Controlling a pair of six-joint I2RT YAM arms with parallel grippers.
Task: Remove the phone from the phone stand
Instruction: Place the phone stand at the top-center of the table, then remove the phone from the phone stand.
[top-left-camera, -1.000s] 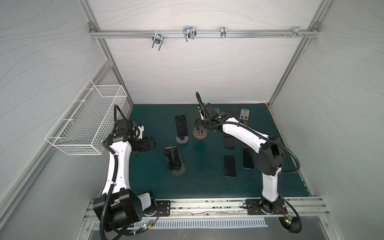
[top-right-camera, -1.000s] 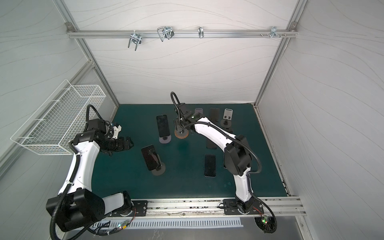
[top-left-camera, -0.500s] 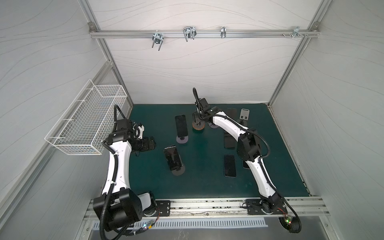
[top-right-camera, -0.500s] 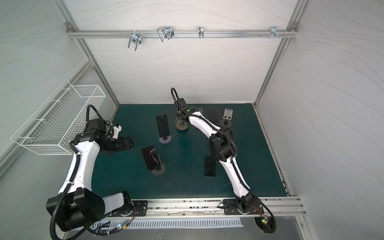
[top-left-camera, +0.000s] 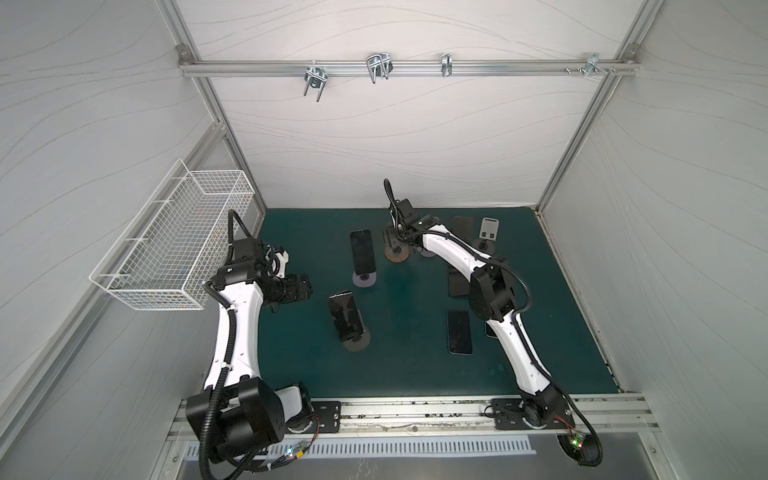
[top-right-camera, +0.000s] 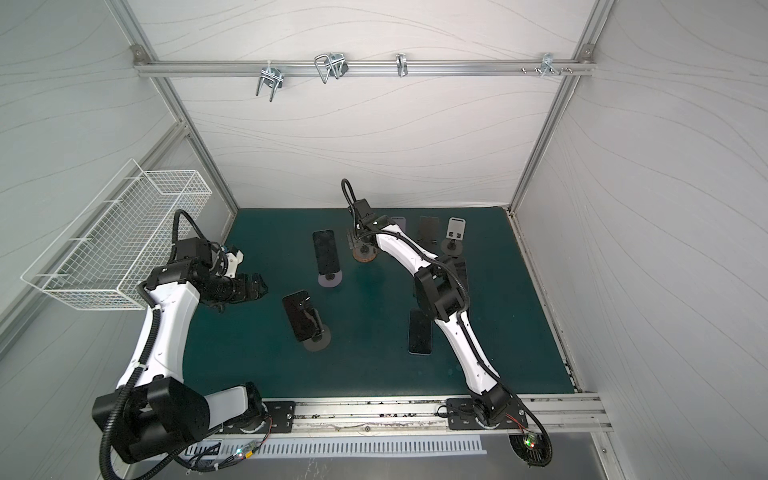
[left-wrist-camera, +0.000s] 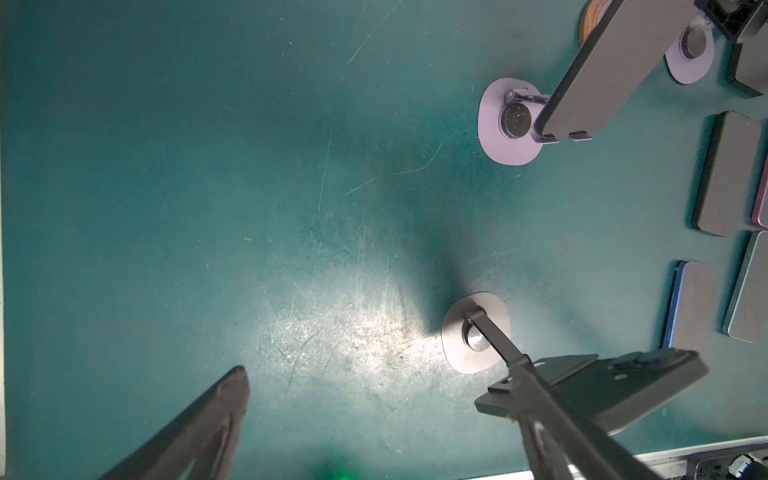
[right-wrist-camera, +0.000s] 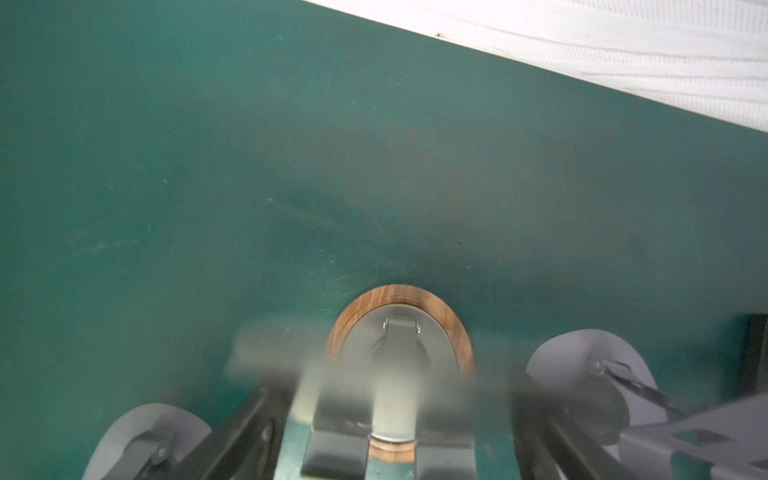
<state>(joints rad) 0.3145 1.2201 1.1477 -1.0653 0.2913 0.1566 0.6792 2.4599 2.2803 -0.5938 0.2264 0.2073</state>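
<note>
**Task item.** Two phones are still mounted. The far phone (top-left-camera: 360, 253) sits on a lilac-based stand (top-left-camera: 364, 279) towards the middle of the tabletop (top-left-camera: 415, 374). The near phone (top-left-camera: 343, 314) leans on a dark stand (top-left-camera: 356, 344) closer to the robot. Nothing touches either one. A wood-ringed stand (right-wrist-camera: 399, 296) at the far side carries no phone. Flat phones (top-left-camera: 459, 331) lie on the right side of the tabletop, one of them partly hidden under the right arm.

**Progress (judgement).** Removal is part done at best, with two mounted phones left to lift off.

**Right pincer** (right-wrist-camera: 395, 399). The jaws are spread wide on either side of the wood-ringed stand's empty cradle. It holds nothing that can be made out, and the cradle is blurred.

**Left pincer** (top-left-camera: 302, 286). It hovers over the left side of the tabletop, apart from both mounted phones. Its fingers (left-wrist-camera: 199, 428) stand wide apart and empty.

**View differences.**
- Only the right wrist view confirms that the wood-ringed stand's cradle is bare; in both top views the wrist covers it.
- Only the left wrist view shows the back of the near phone and the small lips under the far phone's lower edge.
- Only the top views show both arms together.
</note>
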